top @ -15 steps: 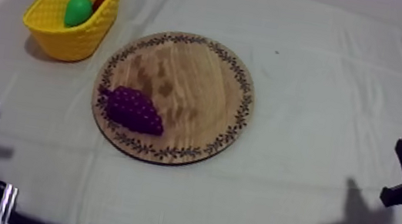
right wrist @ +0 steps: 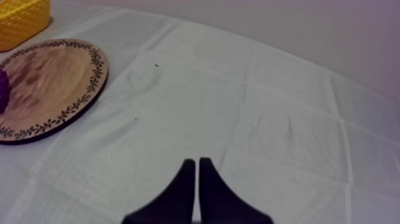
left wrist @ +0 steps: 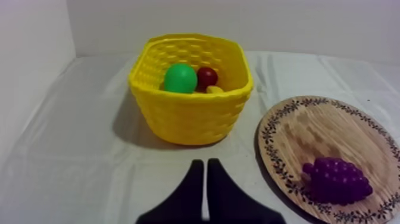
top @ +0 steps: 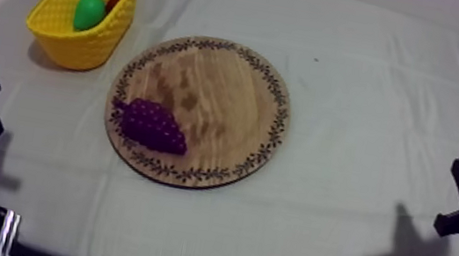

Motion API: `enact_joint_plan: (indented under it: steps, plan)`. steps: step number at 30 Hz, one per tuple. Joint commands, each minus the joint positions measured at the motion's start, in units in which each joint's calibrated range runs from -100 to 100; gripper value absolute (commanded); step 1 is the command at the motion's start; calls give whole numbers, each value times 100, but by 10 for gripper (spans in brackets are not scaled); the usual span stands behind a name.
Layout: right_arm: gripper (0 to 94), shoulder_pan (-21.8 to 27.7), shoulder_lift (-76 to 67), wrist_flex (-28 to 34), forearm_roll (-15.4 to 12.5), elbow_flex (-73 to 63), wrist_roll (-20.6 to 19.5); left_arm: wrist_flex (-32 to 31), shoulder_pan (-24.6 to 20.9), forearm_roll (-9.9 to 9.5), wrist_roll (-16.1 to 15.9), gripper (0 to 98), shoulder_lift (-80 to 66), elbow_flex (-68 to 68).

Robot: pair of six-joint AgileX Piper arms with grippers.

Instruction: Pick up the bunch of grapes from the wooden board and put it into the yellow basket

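Bunch of grapes: the purple toy bunch of grapes (top: 153,125) is lying on the round wooden board with a patterned rim (top: 231,85), at about 8 o'clock on it and close to the rim. Nothing is touching it.
Board: it is lying flat in the middle of the surface, on the grey-white cloth (top: 364,90).
Basket: the yellow woven basket (top: 77,46) is standing at 10 o'clock from the board, just beside it, with a narrow strip of cloth showing between them.
Inside the basket: a round green toy fruit (left wrist: 180,78) is sitting next to a small red fruit (left wrist: 207,77). A bit of yellow toy fruit (left wrist: 214,89) is peeking out below them; I cannot tell its kind.
Left gripper: the left gripper (left wrist: 205,164) is keeping its fingers pressed together in a narrow wedge, holding nothing. It is hovering at 8 o'clock of the surface, with the basket at its 12 o'clock and the grapes at its 2 o'clock, well apart.
Right gripper: the right gripper (right wrist: 196,162) is also holding its fingers together in a thin wedge, gripping nothing. It is hovering at 4 o'clock of the surface, over bare cloth, with the board off at its 10 o'clock.
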Motion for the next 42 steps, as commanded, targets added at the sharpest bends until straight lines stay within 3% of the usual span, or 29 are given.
enact_joint_plan:
  steps: [1, 10, 15, 20, 25, 30, 42]
  plan:
    - [4, -2, -1, -3, 1, -3, 3, -3, 3, 0, 3, 0, 0, -4]
    - [4, -2, -1, -3, 1, -3, 3, -417, 159, -116, -21, 0, 748, -618]
    - [4, -2, -1, -3, 1, -3, 3, 224, 410, -156, 22, 0, 1790, -2090]
    - [4, -2, -1, -3, 1, -3, 3, 1393, 799, -202, -98, 0, 2952, -3828]
    - [4, -2, -1, -3, 1, -3, 3, 2088, 1239, -345, -135, 0, 4038, -5076]
    - [4, -2, -1, -3, 1, -3, 3, 2312, 1678, -501, -98, 0, 4859, -5595]
    - [4, -2, -1, -3, 1, -3, 3, 2341, 2364, -658, -418, 0, 6522, -6005]
